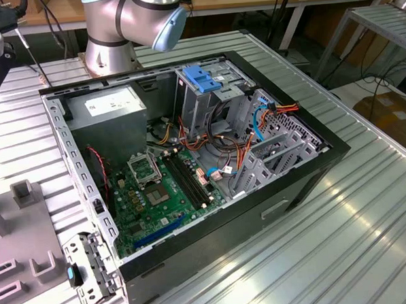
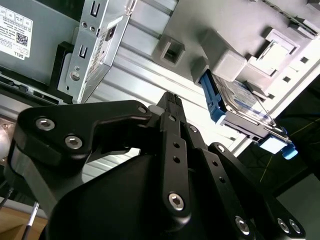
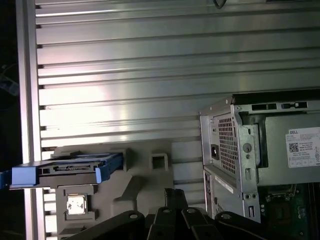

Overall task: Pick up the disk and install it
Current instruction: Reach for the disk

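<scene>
Disk standing on its edge in grey holder at counter edge, apart from computer case. Pincer hanging close by, tips pressing together, holding nothing, not touching disk.

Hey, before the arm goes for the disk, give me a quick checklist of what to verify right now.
1. Disk standing on edge in the grey holder: ok.
2. Gripper apart from the disk, not touching it: ok.
3. Computer case open, inside exposed: ok.
4. Drive cage slot free: cannot tell, its inside is hidden.
5. Cables clear of the cage: not ok, loops bunch right beside it.
</scene>
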Controlling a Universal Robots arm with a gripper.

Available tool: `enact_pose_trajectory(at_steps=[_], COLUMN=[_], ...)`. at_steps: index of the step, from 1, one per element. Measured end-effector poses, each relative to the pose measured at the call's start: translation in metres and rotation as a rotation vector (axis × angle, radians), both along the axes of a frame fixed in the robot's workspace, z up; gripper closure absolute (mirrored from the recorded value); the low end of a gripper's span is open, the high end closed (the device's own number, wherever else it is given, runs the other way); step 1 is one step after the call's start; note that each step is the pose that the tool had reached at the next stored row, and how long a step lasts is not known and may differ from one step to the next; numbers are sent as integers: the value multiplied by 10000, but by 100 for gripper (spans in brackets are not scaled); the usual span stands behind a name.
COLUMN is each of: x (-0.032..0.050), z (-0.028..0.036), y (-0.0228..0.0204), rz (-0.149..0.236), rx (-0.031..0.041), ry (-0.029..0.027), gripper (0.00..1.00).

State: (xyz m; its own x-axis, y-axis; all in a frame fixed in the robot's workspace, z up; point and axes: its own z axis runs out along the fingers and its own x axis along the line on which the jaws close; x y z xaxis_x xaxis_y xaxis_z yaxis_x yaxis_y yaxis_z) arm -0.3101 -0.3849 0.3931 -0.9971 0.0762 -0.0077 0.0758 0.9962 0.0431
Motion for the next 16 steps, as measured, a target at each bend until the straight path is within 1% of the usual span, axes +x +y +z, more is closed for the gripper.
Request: enact_pose_trajectory(at_steps=[5,16], x=[-89,-233], z=[0,0], y=[35,86], rz=[-1,-1], rx=[0,0], ry=[-1,-1], gripper=[89,89])
